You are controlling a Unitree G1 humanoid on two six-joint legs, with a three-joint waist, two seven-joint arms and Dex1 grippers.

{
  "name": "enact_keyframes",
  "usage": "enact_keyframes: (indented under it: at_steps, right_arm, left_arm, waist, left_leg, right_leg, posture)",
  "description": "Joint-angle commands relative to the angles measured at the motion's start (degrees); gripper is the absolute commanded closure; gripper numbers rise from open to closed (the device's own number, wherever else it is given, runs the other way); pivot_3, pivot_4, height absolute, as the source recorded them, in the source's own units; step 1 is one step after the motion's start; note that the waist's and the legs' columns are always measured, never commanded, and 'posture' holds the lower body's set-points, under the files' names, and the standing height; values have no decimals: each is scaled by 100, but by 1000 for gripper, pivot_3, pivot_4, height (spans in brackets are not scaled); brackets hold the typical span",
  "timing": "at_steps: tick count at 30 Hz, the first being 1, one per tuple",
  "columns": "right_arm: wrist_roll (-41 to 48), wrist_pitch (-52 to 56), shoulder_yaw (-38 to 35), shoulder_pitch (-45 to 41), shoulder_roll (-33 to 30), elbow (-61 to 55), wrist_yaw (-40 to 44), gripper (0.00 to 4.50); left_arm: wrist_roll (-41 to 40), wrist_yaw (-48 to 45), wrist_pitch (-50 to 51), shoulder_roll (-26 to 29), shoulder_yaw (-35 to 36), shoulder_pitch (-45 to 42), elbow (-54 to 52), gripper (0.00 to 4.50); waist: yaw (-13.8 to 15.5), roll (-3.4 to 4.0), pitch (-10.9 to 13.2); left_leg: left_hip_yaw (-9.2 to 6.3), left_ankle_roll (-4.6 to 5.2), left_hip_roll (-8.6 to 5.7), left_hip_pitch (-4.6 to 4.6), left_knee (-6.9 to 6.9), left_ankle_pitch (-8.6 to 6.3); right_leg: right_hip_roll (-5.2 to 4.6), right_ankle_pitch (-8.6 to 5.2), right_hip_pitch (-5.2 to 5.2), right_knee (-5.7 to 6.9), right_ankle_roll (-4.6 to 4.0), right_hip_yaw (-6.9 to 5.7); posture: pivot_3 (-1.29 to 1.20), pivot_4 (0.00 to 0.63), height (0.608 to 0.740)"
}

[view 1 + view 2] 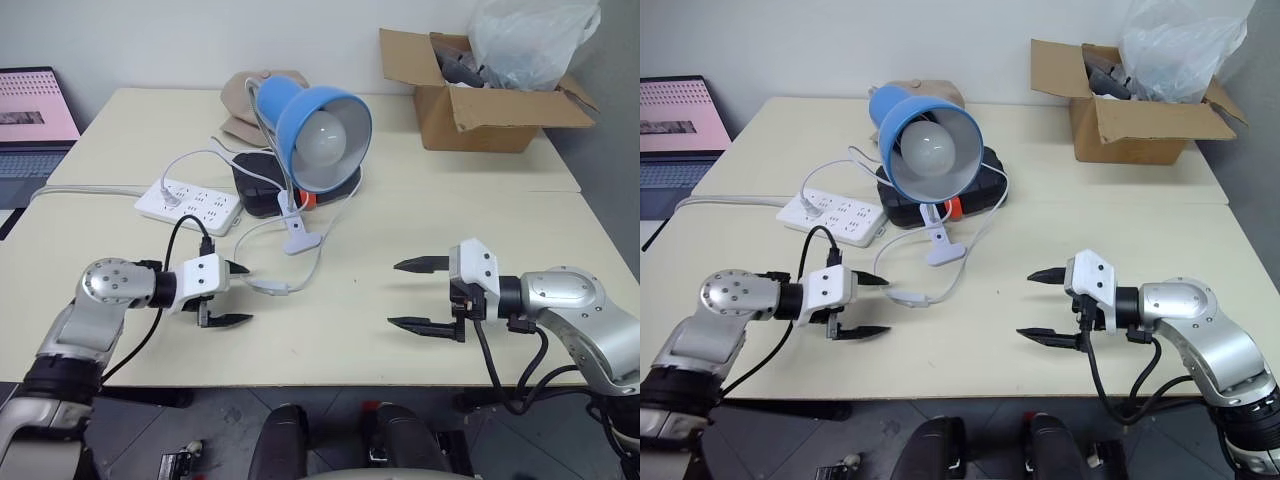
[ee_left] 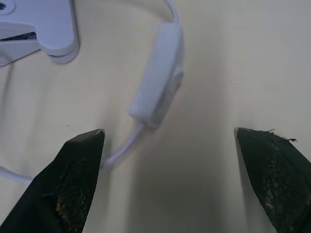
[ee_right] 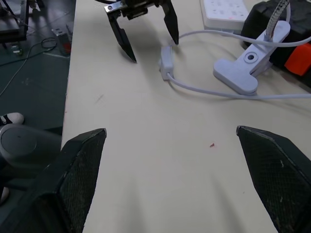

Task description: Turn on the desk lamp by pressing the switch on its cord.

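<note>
The switch (image 1: 270, 287) lay on the table (image 1: 400, 230), on the cord (image 1: 318, 262) in front of the unlit lamp (image 1: 315, 125). The left gripper (image 1: 238, 294) hovered just beside it, fingers spread and empty. The right gripper (image 1: 410, 294) hung well apart, also spread.

The worktop (image 1: 420, 330) is smooth, matt, cream laminate. The desk lamp (image 1: 322, 125) has a glossy blue shade, a frosted white bulb and a ribbed grey metal neck. The cord (image 1: 315, 265) and the switch (image 2: 158, 77) look like smooth white plastic with a soft sheen, as does the clip (image 1: 297, 236). The power strip (image 1: 190, 203) is matt white plastic. The box (image 1: 480, 100) is rough brown cardboard holding a crinkled clear plastic bag (image 1: 530, 40). The left end effector (image 1: 228, 294) has matt black, scuffed fingers (image 2: 77, 179).
</note>
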Motion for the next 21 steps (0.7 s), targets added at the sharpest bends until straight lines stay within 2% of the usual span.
enact_keyframes:
  at_steps: [1, 4, 13, 20, 21]
  right_arm:
    - [66, 51, -166, 39, -53, -272, -69, 0]
    - [89, 111, -206, 78, -76, -346, -108, 0]
    - [98, 200, -221, 64, -80, -420, -176, 0]
    - [94, 211, -249, 62, -83, -423, -188, 0]
    - [90, 205, -269, 78, -89, -422, -195, 0]
  left_arm:
    - [43, -105, -244, -86, -67, -206, 234, 5]
    - [67, -231, -380, -139, -148, -334, 402, 486]
    - [108, -369, -537, -227, -228, -494, 594, 2563]
    - [48, -432, -431, -306, -245, -471, 341, 4050]
    - [-8, -475, -361, -334, -260, -449, 200, 4113]
  waist:
    - [-6, 0, 0]
    - [-6, 0, 0]
    - [-5, -1, 0]
    - [-7, -1, 0]
    - [-7, -1, 0]
  left_leg:
    - [0, 0, 0, 0, 1, 0]
    - [-1, 0, 1, 0, 1, 0]
    - [-7, 1, 0, 2, 8, 1]
    - [-6, 1, -1, 1, 8, 1]
    - [-6, 1, -1, 1, 8, 1]
  right_leg:
    - [0, 1, 0, 0, 1, 0]
    - [0, 1, 1, 0, 1, -1]
    - [0, 5, 8, 1, 7, -3]
    - [0, 4, 8, 0, 7, -2]
    - [0, 4, 8, 0, 7, -2]
  posture:
    - [0, 150, 740]
    - [0, 150, 740]
    - [0, 150, 740]
    - [0, 150, 740]
    - [0, 150, 740]
